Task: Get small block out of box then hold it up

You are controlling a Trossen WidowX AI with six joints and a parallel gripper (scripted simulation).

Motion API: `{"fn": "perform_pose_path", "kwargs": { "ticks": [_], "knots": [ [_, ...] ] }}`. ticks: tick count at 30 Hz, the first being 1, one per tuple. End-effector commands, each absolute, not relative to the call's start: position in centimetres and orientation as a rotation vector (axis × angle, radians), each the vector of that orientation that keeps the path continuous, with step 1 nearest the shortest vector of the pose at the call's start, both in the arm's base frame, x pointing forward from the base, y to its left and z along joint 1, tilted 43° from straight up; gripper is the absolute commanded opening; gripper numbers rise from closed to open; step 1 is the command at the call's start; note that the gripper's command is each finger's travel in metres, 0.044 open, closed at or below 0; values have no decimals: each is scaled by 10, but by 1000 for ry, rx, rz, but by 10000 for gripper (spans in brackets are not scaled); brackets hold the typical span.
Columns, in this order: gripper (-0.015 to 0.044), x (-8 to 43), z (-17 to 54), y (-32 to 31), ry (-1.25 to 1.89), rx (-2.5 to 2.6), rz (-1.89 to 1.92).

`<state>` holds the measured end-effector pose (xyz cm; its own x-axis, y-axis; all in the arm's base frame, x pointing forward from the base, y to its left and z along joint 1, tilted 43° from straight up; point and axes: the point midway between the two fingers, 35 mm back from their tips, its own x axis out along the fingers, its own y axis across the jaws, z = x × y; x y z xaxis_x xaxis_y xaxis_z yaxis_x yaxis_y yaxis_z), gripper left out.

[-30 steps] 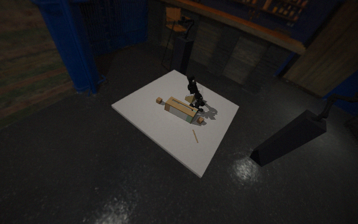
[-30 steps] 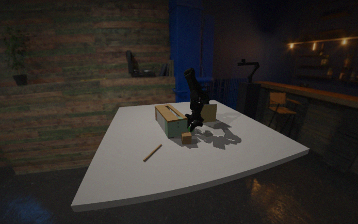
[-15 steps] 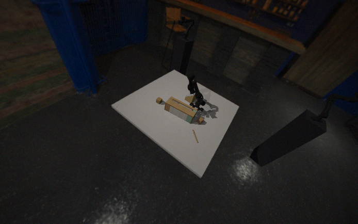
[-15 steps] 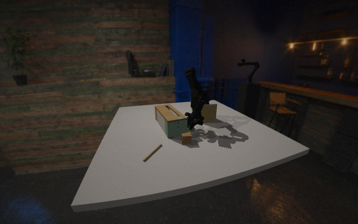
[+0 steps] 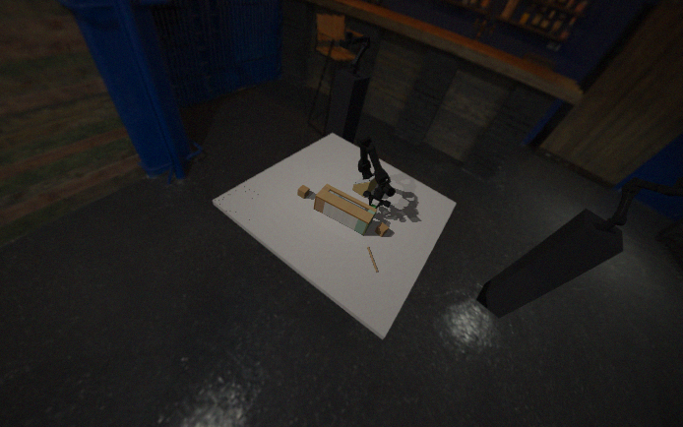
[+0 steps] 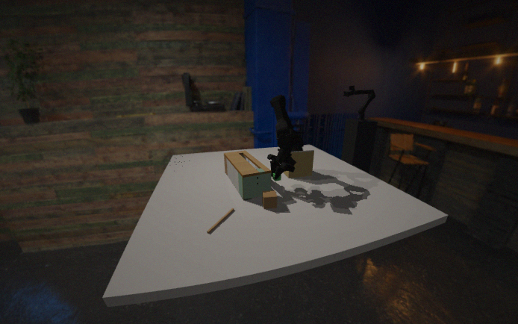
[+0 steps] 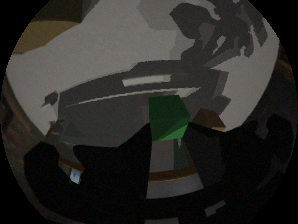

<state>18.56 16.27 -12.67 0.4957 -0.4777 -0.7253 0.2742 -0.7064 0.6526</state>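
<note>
The box stands upright on the white table, with a wooden slotted top and pale green panels at one end. The green block is outside the box, behind its green-panelled end. My gripper is shut on the green block, with one dark finger on each side of it in the wrist view. The block appears a little above the table, close to the box's back wall. In the top view the arm and box mostly hide it.
One wooden cube sits beyond the green-panelled end; another cube sits past the opposite end. A tan upright board stands behind the box, near the arm. A thin wooden stick lies in front.
</note>
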Motion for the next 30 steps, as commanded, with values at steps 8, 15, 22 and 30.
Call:
{"fn": "perform_pose_path", "kwargs": {
  "ticks": [8, 15, 22, 30],
  "knots": [
    [0, 191, -87, 184, -3, 1917, -1274],
    [0, 192, -59, 192, 110, 1856, -1261],
    [0, 192, -34, 197, 213, 1801, -1242],
    [0, 191, -23, 198, 261, 1773, -1226]
  ]
}}
